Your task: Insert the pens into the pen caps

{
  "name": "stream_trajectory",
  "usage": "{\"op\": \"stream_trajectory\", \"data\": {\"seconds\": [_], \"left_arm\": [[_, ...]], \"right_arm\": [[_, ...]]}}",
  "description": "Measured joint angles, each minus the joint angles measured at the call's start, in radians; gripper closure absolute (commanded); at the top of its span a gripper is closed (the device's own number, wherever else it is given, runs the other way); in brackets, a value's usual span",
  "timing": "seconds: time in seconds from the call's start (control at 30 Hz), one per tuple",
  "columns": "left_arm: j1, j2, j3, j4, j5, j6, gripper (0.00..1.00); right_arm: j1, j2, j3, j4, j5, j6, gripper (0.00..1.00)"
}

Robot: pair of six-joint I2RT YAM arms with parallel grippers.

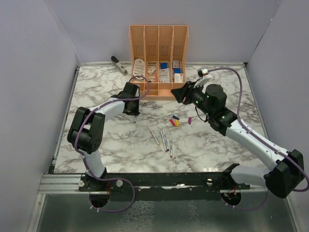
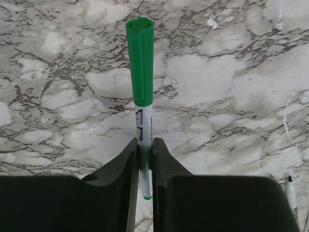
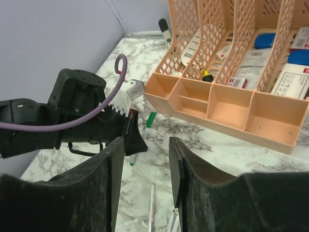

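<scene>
My left gripper point(image 1: 135, 112) point(image 2: 146, 155) is shut on a whitish pen point(image 2: 146, 126) that wears the green cap point(image 2: 140, 60), holding it just above the marble near the organizer's left corner. It also shows in the right wrist view point(image 3: 131, 137), with the green-capped pen point(image 3: 150, 120) in it. My right gripper point(image 1: 185, 93) point(image 3: 146, 166) is open and empty, raised in front of the organizer and facing the left gripper. Several uncapped pens point(image 1: 164, 139) lie mid-table. Loose red point(image 1: 172, 122), yellow point(image 1: 177, 123), blue point(image 1: 175, 117) and purple point(image 1: 189, 120) caps lie just beyond them.
An orange mesh desk organizer point(image 1: 158, 92) point(image 3: 227, 104) with small boxes stands at the back centre. A grey stapler-like tool point(image 1: 118, 64) lies at the back left. Walls close in the table on the left, right and back.
</scene>
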Motion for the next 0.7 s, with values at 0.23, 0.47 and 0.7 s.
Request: {"op": "stream_trajectory", "data": {"seconds": [0.23, 0.47, 0.7], "left_arm": [[0.012, 0.06, 0.035, -0.053, -0.006, -0.01, 0.77], [0.018, 0.08, 0.07, -0.056, -0.007, -0.029, 0.29], [0.024, 0.085, 0.079, -0.055, -0.007, -0.035, 0.29]], "right_arm": [[0.0, 0.014, 0.008, -0.087, 0.011, -0.007, 0.59], [0.0, 0.012, 0.003, -0.113, 0.011, -0.008, 0.58], [0.0, 0.022, -0.011, -0.172, 0.011, -0.028, 0.62]]}}
